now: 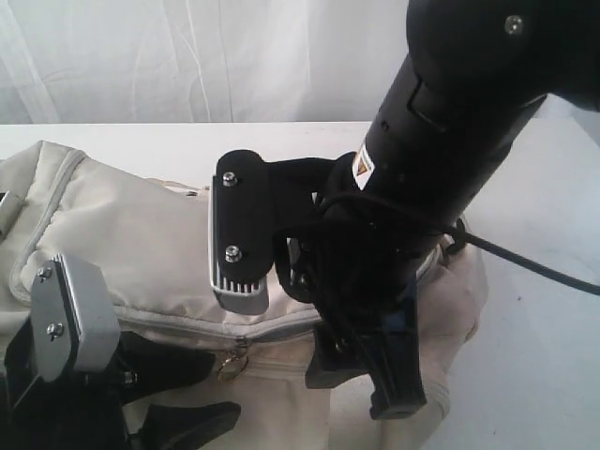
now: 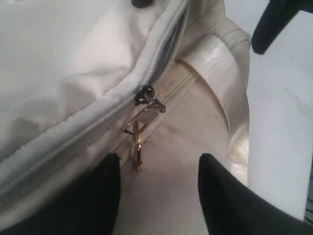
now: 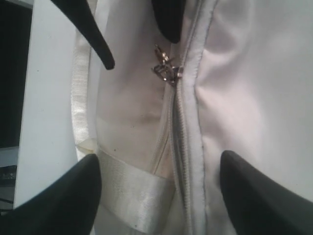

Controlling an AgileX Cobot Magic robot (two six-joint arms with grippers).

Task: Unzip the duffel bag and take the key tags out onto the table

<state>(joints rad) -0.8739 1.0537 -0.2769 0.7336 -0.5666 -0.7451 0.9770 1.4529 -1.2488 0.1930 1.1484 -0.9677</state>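
Cream-beige fabric, soft and creased, makes up the duffel bag (image 1: 141, 244), which lies across the left and middle of the table (image 1: 544, 328) on its near side. You are under way, but still early in the task. The grey zip (image 3: 178, 142) along the bag's near side looks closed for most of its visible length. A thin darker gap beyond the slider (image 2: 145, 96) may be a first opening, but you cannot be sure from these views. The key tags are nowhere in sight, so the unzipping, the reach inside and the setting down on the table are all left, I judge. From the dark metal slider hangs a thin gold pull ring (image 2: 138, 142), flat against the cloth. A glossy, ribbed webbing strap (image 2: 215, 58) crosses the bag just to the right of it. Your left claw (image 2: 157, 161) stands with its black jaws apart on either side of the pull ring, holding nothing. Your right claw (image 3: 160, 159) is spread wide above the zip line towards the bag's right end, also empty.
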